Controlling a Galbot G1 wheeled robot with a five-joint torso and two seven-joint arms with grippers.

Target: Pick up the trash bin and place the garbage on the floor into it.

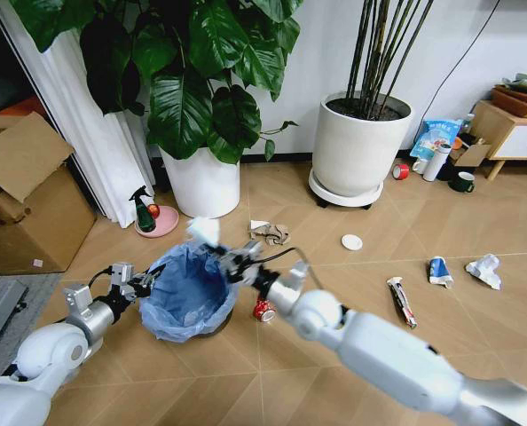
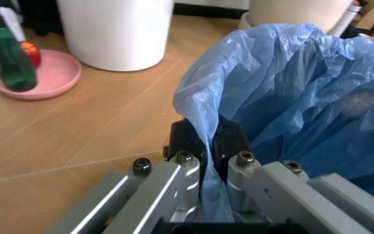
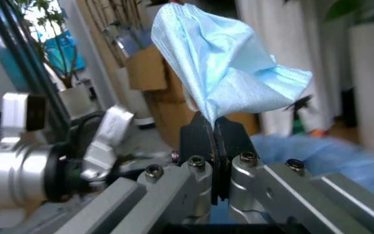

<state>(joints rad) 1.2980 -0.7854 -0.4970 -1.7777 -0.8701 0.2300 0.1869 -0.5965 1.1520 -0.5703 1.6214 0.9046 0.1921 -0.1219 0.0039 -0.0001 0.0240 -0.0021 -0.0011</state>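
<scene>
My left gripper [image 2: 206,146] had its jaws closed on the rim of the bin [image 1: 189,293], pinching the blue liner [image 2: 291,92] at the bin's 9 o'clock edge. My right gripper [image 3: 214,134] had its jaws fully closed on a crumpled pale-blue face mask [image 3: 223,68], holding it over the bin's rim at about 1 o'clock in the head view.

Handling, as judged: the face mask was soft and near weightless, and might cling to the pads on release. The bin looked light; the liner was thin and slippery, so a hold on the bag alone could slip, and the rim under it was the sounder hold.

The bin stood on the floor [image 1: 352,293] directly before me. Garbage remaining: a red can [image 1: 263,310] a little way off the bin's base at 3 o'clock; brown paper [image 1: 270,232] at 1 o'clock; a white disc [image 1: 352,241] beyond it; a wrapper stick [image 1: 401,301], a blue-white wrapper [image 1: 438,269] and white paper [image 1: 484,270] well out at 3 o'clock.

Obstructions: two white plant pots [image 1: 203,182] at 12 and 1 o'clock, a spray bottle [image 1: 144,210] on a pink dish at 11, a cardboard box [image 1: 24,204] at 10.
</scene>
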